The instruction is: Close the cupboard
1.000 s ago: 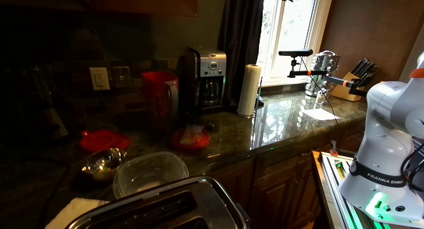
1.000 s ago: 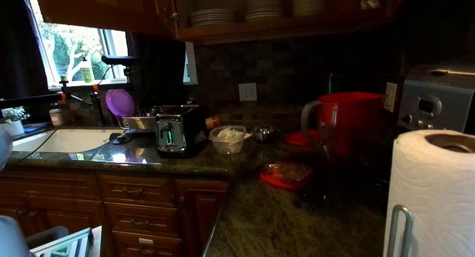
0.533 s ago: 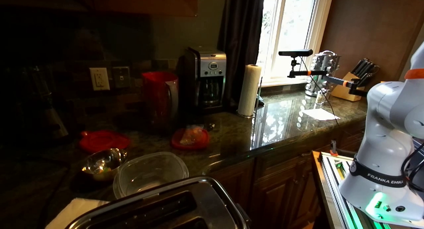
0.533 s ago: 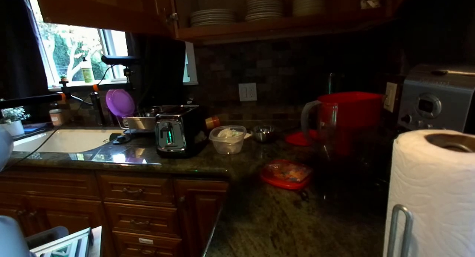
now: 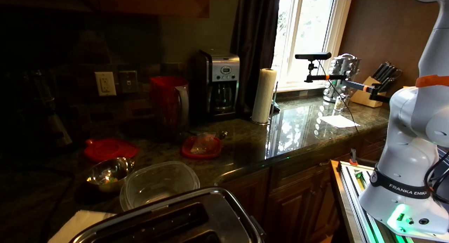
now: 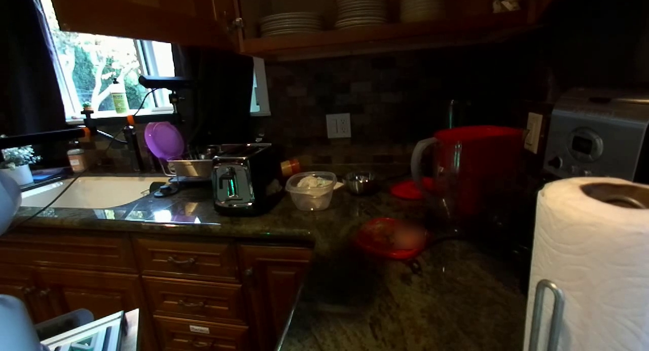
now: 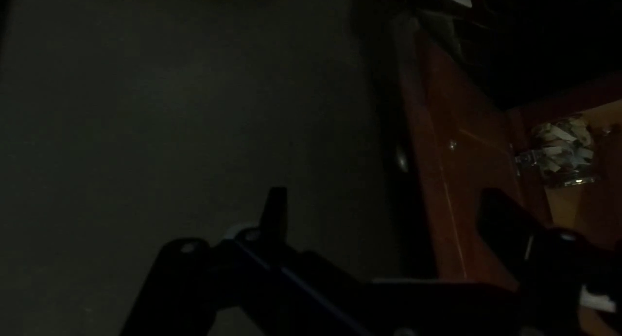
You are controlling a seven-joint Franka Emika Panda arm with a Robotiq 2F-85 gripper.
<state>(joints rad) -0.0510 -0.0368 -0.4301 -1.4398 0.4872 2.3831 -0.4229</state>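
Note:
The cupboard is a wall-hung reddish-brown cabinet standing open in an exterior view point(image 6: 395, 36), with stacks of white plates point(image 6: 361, 8) inside. One flat door point(image 6: 137, 11) swings out at its left. In the wrist view another cupboard door point(image 7: 469, 180) stands open, with a hinge beside a glass jar point(image 7: 563, 151). A cabinet underside with a knob shows top left in an exterior view point(image 5: 154, 4). My gripper point(image 7: 384, 200) is open in the dark wrist view. The door's free edge appears between its fingers; I cannot tell if they touch.
Below on the counter are a coffee maker point(image 5: 224, 83), a red pitcher point(image 5: 168, 102), a paper towel roll point(image 5: 264, 95), a toaster point(image 5: 168, 218) and a clear plastic bowl point(image 5: 161, 181). A camera on a jointed mount point(image 5: 312, 56) stands before the window.
The arm's upper link has risen and swung left in an exterior view. A small dark part at that view's top edge has shifted left. The left door and plates have not moved.

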